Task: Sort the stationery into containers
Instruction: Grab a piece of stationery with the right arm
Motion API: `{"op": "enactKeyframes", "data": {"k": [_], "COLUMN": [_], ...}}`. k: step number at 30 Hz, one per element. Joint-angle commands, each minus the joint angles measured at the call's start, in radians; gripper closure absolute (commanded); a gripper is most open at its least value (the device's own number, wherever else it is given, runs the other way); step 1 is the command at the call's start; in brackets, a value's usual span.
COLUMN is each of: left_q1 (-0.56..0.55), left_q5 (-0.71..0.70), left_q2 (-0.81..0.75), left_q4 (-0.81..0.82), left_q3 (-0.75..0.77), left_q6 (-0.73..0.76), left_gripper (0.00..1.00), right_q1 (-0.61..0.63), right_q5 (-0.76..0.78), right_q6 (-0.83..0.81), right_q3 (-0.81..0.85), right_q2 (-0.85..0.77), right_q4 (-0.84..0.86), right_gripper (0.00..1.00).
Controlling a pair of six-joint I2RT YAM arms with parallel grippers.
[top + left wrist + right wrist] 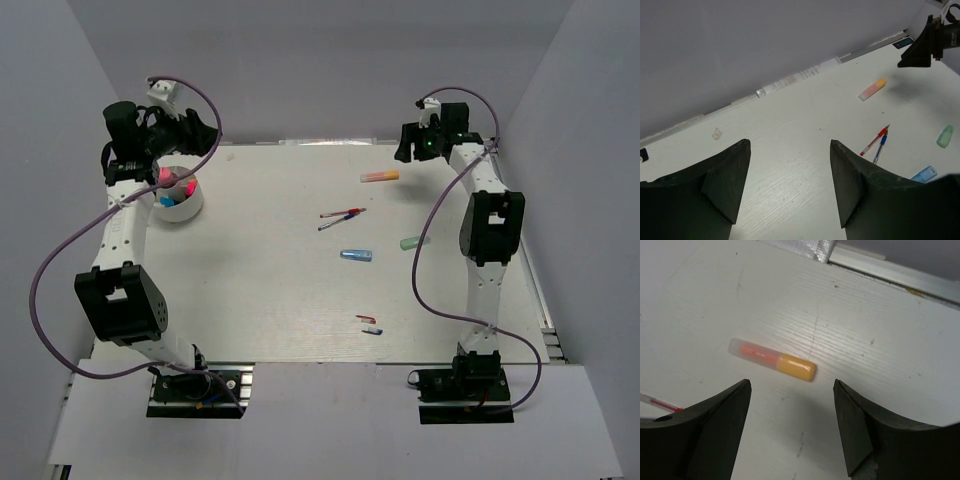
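The white bowl (182, 205) stands at the far left with pink and blue stationery in it. My left gripper (790, 142) hangs open and empty just behind the bowl (203, 134). An orange highlighter (772, 359) lies flat on the table (380, 176), just ahead of my right gripper (792, 382), whose fingers are open and apart from it. A red pen (343, 213) and a blue pen (334, 224) lie crossed mid-table. A blue marker (356, 255) and a mint marker (412, 242) lie nearer the right arm.
Two small pieces, one red and one dark blue, lie near the front edge. A metal rail (900, 275) runs along the back of the table, close to the highlighter. Grey walls enclose the table on three sides.
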Motion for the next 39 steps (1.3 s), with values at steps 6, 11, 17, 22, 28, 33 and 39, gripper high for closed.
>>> {"op": "enactKeyframes", "data": {"k": [6, 11, 17, 22, 28, 33, 39], "left_q1": [-0.005, -0.005, -0.014, -0.014, -0.014, -0.014, -0.014], "left_q5": [0.027, 0.024, 0.018, 0.009, 0.01, 0.018, 0.018], "left_q2": [-0.063, -0.086, -0.082, -0.076, -0.065, -0.071, -0.079], "left_q4": [-0.041, -0.001, -0.009, -0.006, -0.006, 0.008, 0.004], "left_q3": [-0.071, -0.081, -0.059, -0.059, -0.045, -0.048, -0.05], "left_q6": [-0.069, -0.156, -0.168, -0.165, -0.185, -0.203, -0.196], "left_gripper": [0.26, 0.25, 0.25, 0.25, 0.25, 0.24, 0.24], "right_q1": [0.032, 0.039, 0.044, 0.045, 0.058, 0.058, 0.059], "right_q5": [-0.029, 0.005, 0.031, -0.031, -0.105, -0.108, -0.104], "right_q6": [0.177, 0.221, 0.261, 0.275, 0.247, 0.244, 0.203], "right_q3": [0.077, 0.085, 0.089, 0.042, -0.038, -0.095, -0.084], "right_q2": [0.128, 0.172, 0.209, 0.194, 0.14, 0.114, 0.082], "right_q4": [0.174, 0.197, 0.222, 0.204, 0.124, 0.099, 0.067], "right_gripper": [0.33, 0.47, 0.48, 0.52, 0.61, 0.55, 0.23]}}
